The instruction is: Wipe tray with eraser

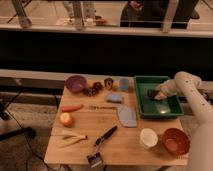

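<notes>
The green tray (172,111) sits at the back right of the wooden table. The small dark eraser (152,94) is over the tray's floor near its middle. My gripper (158,94), at the end of the white arm (189,85) that comes in from the right, is down inside the tray. It is shut on the eraser and holds it above the tray floor.
A purple bowl (76,83), a light blue block (114,97) and a grey-blue pad (127,116) lie left of the tray. A white cup (148,137) and an orange-red bowl (175,141) stand in front of it. A black-handled brush (102,142), a carrot (72,107) and a round fruit (65,119) lie further left.
</notes>
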`<state>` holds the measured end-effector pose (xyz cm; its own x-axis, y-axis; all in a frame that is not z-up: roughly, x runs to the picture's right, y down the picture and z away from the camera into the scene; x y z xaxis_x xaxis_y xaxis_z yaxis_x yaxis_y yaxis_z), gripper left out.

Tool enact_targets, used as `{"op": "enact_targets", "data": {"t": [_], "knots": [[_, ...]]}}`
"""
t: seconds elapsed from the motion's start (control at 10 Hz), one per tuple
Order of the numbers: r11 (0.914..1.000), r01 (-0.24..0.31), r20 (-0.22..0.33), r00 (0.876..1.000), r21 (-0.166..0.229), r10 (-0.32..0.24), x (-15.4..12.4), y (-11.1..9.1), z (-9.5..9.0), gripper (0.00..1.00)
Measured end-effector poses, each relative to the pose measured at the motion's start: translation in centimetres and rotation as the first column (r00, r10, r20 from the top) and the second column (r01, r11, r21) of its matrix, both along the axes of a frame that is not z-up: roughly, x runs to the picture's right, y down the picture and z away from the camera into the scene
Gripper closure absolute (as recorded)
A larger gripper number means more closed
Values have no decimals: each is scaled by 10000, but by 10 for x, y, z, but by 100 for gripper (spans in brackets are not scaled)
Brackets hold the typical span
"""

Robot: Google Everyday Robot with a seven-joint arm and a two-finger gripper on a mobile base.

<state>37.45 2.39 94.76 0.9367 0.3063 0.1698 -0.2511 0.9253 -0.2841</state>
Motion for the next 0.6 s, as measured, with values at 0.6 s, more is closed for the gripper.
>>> {"op": "enact_targets", "data": {"t": [0.6], "knots": [[9994, 58, 379, 9993, 333, -71, -13, -1, -13, 100]]}}
